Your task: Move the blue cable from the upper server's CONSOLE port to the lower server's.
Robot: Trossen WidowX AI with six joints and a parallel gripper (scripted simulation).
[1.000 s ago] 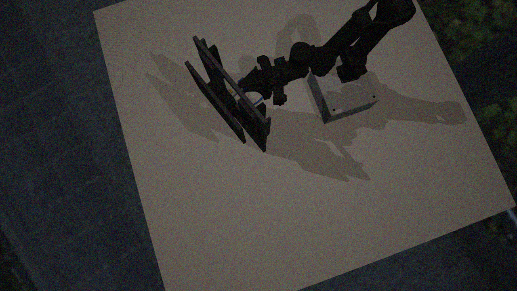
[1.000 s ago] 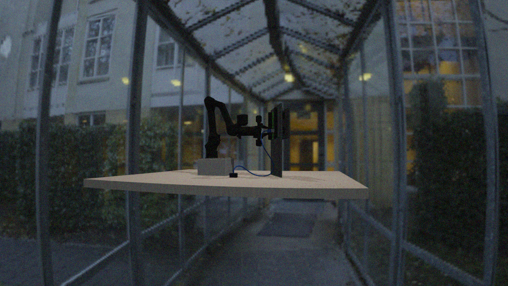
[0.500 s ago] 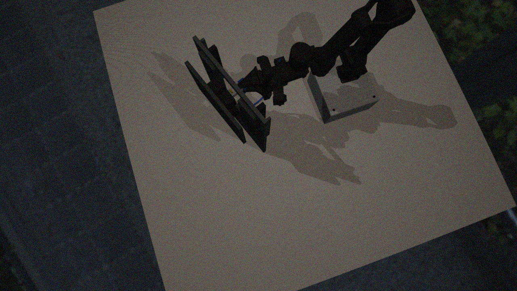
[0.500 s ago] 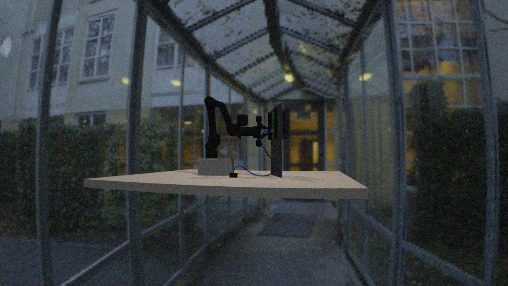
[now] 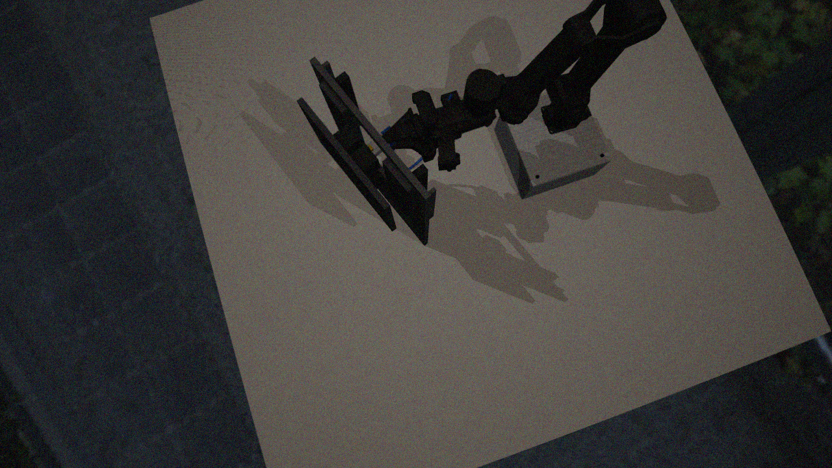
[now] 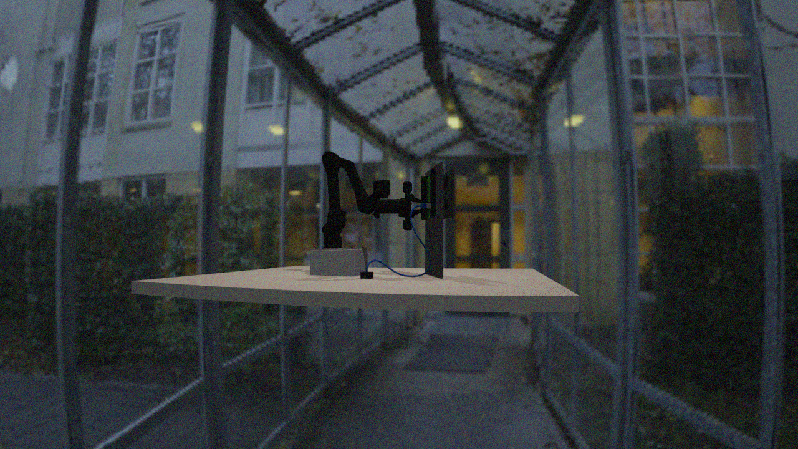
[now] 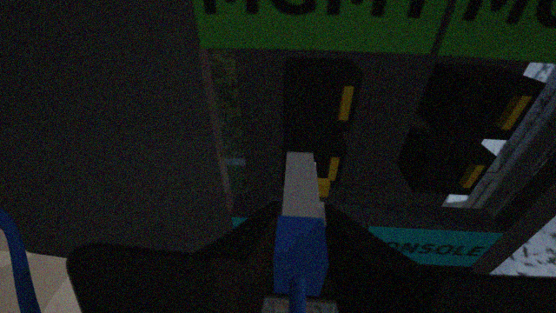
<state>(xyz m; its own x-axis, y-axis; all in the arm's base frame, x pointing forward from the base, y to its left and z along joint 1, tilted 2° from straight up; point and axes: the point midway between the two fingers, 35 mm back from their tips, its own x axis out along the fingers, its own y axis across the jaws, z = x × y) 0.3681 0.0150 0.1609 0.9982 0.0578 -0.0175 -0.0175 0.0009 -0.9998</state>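
While the gripper (image 5: 388, 139) (image 6: 425, 205) (image 7: 301, 210) pinches the blue-and-grey plug (image 7: 301, 243) before the dark port openings, its blue cable (image 6: 417, 237) (image 7: 19, 265) droops to a small black block (image 6: 366, 275) near the exterior view's front edge of the desk (image 5: 349, 349) (image 6: 312, 290).

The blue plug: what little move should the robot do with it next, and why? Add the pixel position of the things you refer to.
Probably push it gently forward: the jaws grip the blue plug (image 7: 301, 254), and its pale tip (image 7: 301, 184) points at a dark port opening, though I can't tell how deep it sits.
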